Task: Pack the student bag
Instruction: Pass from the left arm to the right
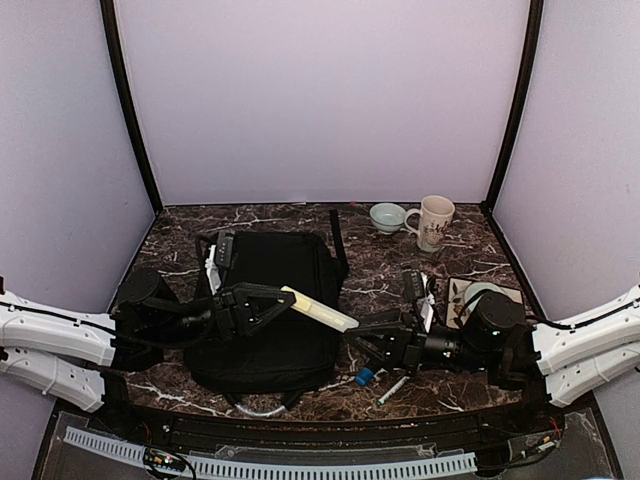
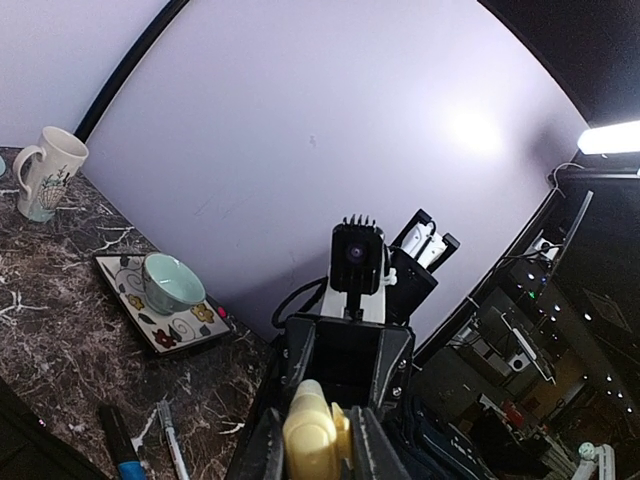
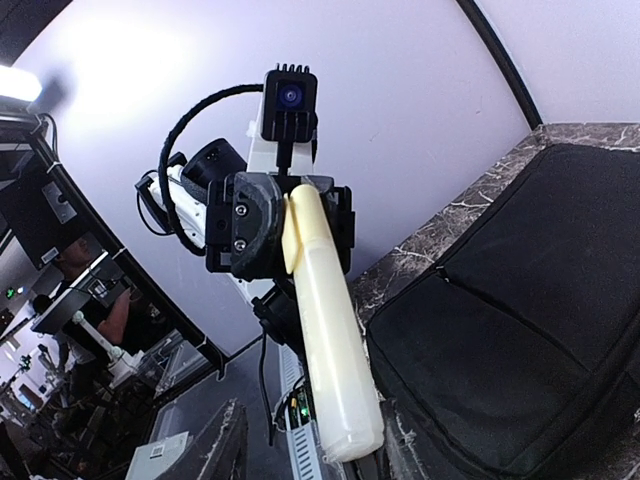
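Observation:
The student bag point(image 1: 270, 320) lies flat and black on the marble table, left of centre; its top also fills the right of the right wrist view point(image 3: 500, 300). My left gripper point(image 1: 283, 298) hangs over the bag, shut on one end of a long cream case point(image 1: 322, 309), and that end shows between its fingers point(image 2: 312, 435). The case reaches right, off the bag's edge. My right gripper point(image 1: 362, 341) meets the case's free end point(image 3: 340, 400). That end sits between the open jaws of the right gripper point(image 3: 300, 445), with a gap on one side.
A white mug point(image 1: 433, 222) and a teal bowl point(image 1: 387, 216) stand at the back right. A patterned tile point(image 1: 505, 293) holding another teal bowl point(image 2: 170, 283) lies at the right. A blue-capped marker point(image 1: 365, 377) and a pen point(image 1: 392, 390) lie near the front edge.

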